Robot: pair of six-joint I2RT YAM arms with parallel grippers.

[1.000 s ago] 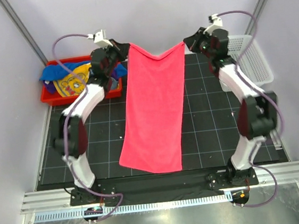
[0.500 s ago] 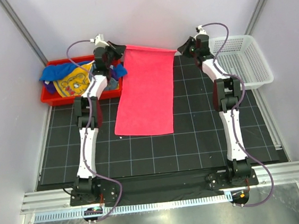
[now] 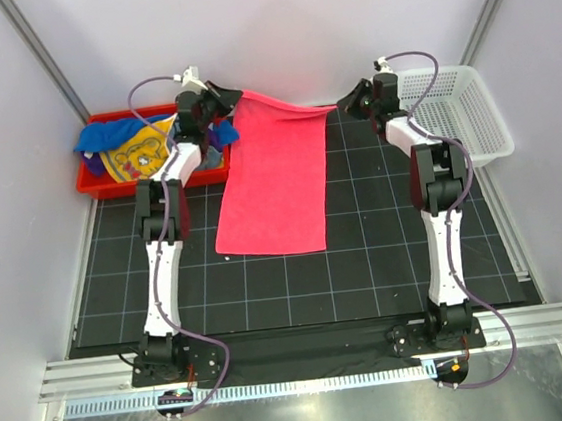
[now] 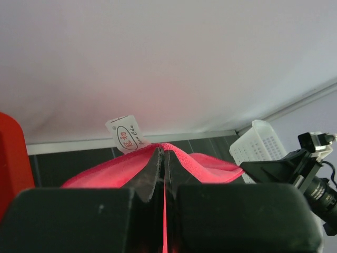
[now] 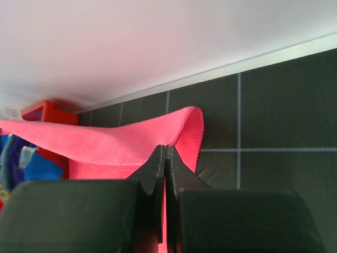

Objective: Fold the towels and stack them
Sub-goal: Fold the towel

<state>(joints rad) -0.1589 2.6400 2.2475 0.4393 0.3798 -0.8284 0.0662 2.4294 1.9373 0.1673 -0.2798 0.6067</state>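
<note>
A hot pink towel [image 3: 275, 176] lies spread lengthways on the black mat, its far edge lifted. My left gripper [image 3: 231, 98] is shut on the far left corner, by the white label [image 4: 125, 134]; the pink cloth [image 4: 208, 164] runs between the jaws. My right gripper [image 3: 342, 103] is shut on the far right corner [image 5: 189, 129]. The far edge sags slightly between the two grippers. More towels, blue [image 3: 100, 137], yellow-orange [image 3: 139, 152] and purple [image 3: 219, 135], lie heaped in the red bin.
The red plastic bin [image 3: 92, 182] stands at the far left on the mat. The white mesh basket [image 3: 457, 112] stands at the far right, also seen in the left wrist view [image 4: 259, 143]. The back wall is close behind both grippers.
Both arms stretched out to the far end and lowered, laying the pink towel flat on the mat. In the last half second the right gripper shifted slightly right and the far edge slackened.
</note>
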